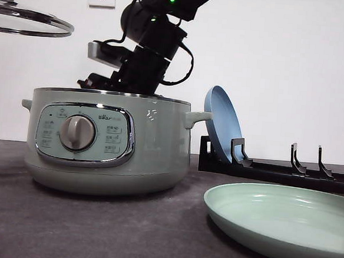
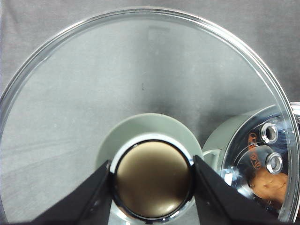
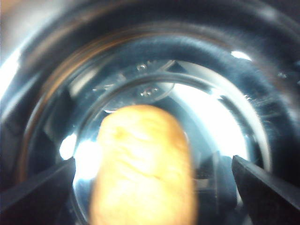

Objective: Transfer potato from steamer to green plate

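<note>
Potato (image 3: 143,168) lies on the shiny metal floor inside the steamer (image 1: 108,148), and the right wrist view shows it between the two dark fingers of the right pincer (image 3: 150,187). That pincer is wide open, with clear space on both sides of the potato, so it holds nothing yet. In the front view the right arm reaches down into the open pot from above.

The left pincer (image 2: 152,180) is closed on the round knob (image 2: 153,180) of the glass lid (image 2: 140,84) and holds the lid up in the air, to the left of the steamer.

I judge the potato to be firm and rather light, with smooth matte skin that may slip a little, perhaps more if it is damp from steam. Its shape is oval, so the best hold seems to be across the narrow middle, where the fingers sit on the widest part and cannot slide toward an end. A moderate squeeze should be enough; too much could mark a cooked potato.

The green plate (image 1: 283,228) waits on the counter (image 1: 94,230) to the right of the steamer, near a blue plate (image 1: 222,123) standing in a black rack (image 1: 275,169).
</note>
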### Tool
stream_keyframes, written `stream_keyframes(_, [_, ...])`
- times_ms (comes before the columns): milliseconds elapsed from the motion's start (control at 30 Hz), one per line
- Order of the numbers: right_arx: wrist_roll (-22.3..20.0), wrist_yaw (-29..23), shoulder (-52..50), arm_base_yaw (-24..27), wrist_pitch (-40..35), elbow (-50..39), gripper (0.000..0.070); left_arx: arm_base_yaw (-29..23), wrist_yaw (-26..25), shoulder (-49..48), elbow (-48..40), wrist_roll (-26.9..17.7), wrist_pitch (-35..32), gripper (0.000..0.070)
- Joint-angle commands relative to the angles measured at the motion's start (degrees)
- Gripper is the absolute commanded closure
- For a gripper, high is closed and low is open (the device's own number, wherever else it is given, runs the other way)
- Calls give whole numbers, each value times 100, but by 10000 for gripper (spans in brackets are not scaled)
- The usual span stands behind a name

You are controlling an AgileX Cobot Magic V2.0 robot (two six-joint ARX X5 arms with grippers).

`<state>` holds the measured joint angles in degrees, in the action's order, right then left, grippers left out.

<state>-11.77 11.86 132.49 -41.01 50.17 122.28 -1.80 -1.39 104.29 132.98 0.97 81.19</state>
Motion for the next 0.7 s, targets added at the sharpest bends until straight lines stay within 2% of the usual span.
stream_keyframes(0, [-50, -3, 135, -102, -31, 153, 30, -4, -6, -116, 163, 13, 155, 700])
stream_keyframes(133, [-36, -13, 176, -132, 51, 153, 159, -4, -7, -114, 104, 13, 153, 700])
stream_keyframes(300, [67, -37, 231, -133, 194, 151, 377, -5, -7, -114, -22, 11, 143, 700])
stream_keyframes(367, [98, -37, 230, -133, 179, 155, 428, -7, -7, -114, -78, 8, 125, 700])
stream_keyframes(467, [131, -48, 209, -124, 259, 287, 464, -7, -7, -114, -118, 7, 78, 700])
stream_keyframes(667, [157, -145, 126, -84, 1098, 1328, 466, -7, -7, -114, -119, 7, 26, 700])
